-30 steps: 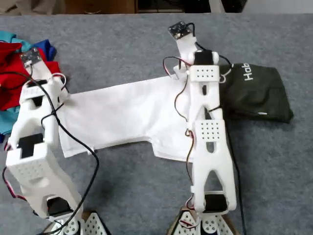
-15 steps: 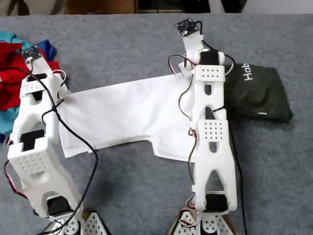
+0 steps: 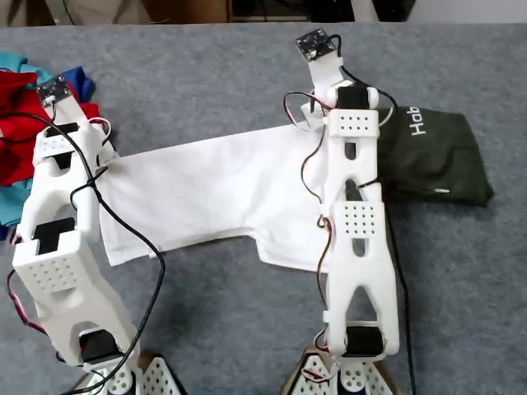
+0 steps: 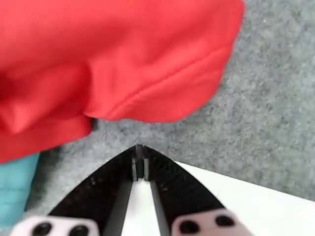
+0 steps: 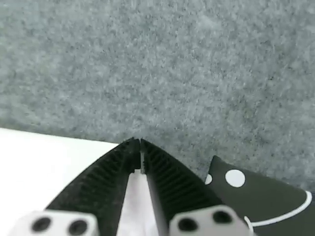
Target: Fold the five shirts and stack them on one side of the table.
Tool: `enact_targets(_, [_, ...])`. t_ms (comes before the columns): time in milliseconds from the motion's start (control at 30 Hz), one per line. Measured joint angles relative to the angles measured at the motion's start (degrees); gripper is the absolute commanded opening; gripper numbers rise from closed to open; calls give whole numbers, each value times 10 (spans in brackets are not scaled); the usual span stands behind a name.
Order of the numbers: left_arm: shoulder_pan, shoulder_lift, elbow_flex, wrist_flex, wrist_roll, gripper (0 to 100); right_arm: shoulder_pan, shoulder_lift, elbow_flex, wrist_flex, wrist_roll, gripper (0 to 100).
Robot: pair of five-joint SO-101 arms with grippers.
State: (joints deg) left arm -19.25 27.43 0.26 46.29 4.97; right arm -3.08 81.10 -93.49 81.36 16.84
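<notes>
White shirt [image 3: 206, 193] lies flat mid-worktop [image 3: 206, 74], between the red shirt [image 4: 113, 54] pile and the folded dark green shirt [image 3: 436, 160]. Left gripper [image 4: 139, 160] and right gripper [image 5: 140, 152]: jaws closed, apparently each pinching a far-edge corner. Risk: the thin pinch slips mid-fold, or fabric drags the green one.

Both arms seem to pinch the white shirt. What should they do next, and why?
Probably let go of both ends, as the shirt is already laid down. The left gripper and right gripper are each shut on the far edge of the white shirt, which lies flat on the table.
</notes>
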Motion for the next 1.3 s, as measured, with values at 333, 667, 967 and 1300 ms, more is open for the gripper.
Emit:
enact_targets(333, [-4,-2,0,4,0,18,0,0,0,0,0,2])
enact_targets(667, [-4,-2,0,4,0,18,0,0,0,0,0,2])
enact_targets(967, [-15,-4,-65,66,18,18,0,0,0,0,0,2])
enact_targets(1300, [27,18,-178,150,35,18,0,0,0,0,0,3])
